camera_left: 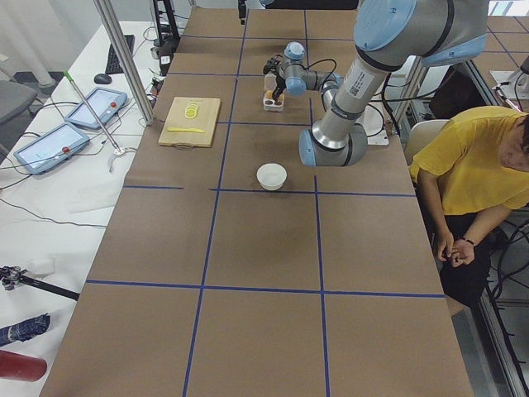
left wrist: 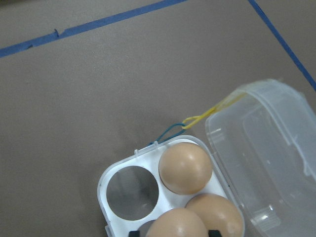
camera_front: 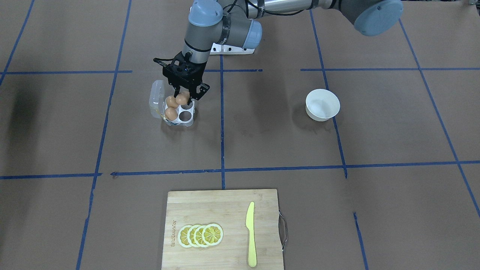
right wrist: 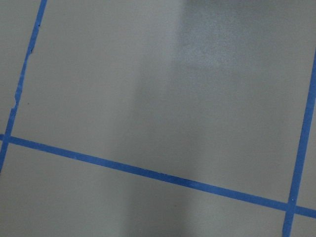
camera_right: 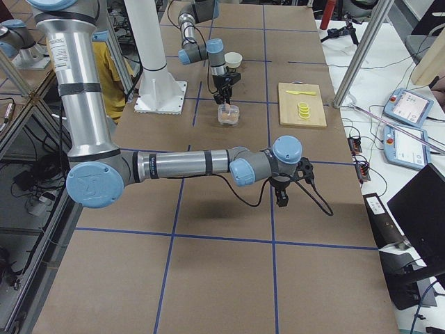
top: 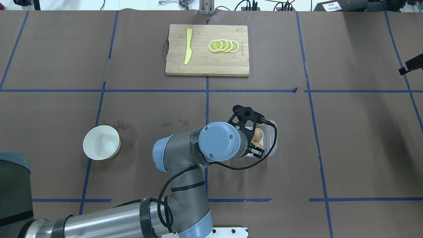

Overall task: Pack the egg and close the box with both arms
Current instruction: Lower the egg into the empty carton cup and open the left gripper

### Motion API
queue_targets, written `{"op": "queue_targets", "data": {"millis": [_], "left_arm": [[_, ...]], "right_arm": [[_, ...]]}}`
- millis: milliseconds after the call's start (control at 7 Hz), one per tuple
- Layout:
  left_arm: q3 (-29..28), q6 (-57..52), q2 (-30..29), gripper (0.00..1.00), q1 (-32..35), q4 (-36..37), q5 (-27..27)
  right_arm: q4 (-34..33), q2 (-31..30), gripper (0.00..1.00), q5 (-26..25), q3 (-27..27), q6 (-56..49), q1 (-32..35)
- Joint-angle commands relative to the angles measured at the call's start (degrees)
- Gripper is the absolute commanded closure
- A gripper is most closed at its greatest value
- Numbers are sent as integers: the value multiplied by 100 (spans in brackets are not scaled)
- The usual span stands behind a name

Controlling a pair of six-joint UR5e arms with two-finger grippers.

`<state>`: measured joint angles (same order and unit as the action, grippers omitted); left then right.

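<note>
Hanging above a free cup [camera_front: 186, 108] of the open egg case [camera_front: 189, 122], the third egg [camera_front: 182, 98] is pinched by the left gripper [camera_front: 183, 98], the lid [camera_front: 156, 98] lying aside for access. The right gripper [camera_right: 281, 200] is parked well apart, and whether it is open or closed cannot be told.

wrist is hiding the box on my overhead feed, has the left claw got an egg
observer: yes, front view shows the left claw shut on the held egg, just over the box
operator: any cups free
observer: two. the seated eggs fill two cups, and the empty cups are on the claw's side
operator: where's the right claw
observer: the right claw hangs over bare table, far from the box. can't tell if it's open
</note>
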<state>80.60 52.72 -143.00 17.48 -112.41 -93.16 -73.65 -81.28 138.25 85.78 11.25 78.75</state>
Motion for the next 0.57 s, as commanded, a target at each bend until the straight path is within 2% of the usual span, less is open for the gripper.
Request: {"op": "queue_targets", "data": {"millis": [0, 286, 429], "left_arm": [[-1, 19, 1, 67, -17, 0, 0], [-9, 10, 9, 13, -17, 0, 0], [-9, 19, 1, 9, -17, 0, 0]], "right_arm": [[0, -1, 0, 0, 9, 8, 0], [0, -1, 0, 9, 9, 9, 0], [0, -1, 0, 18, 18, 9, 0]]}}
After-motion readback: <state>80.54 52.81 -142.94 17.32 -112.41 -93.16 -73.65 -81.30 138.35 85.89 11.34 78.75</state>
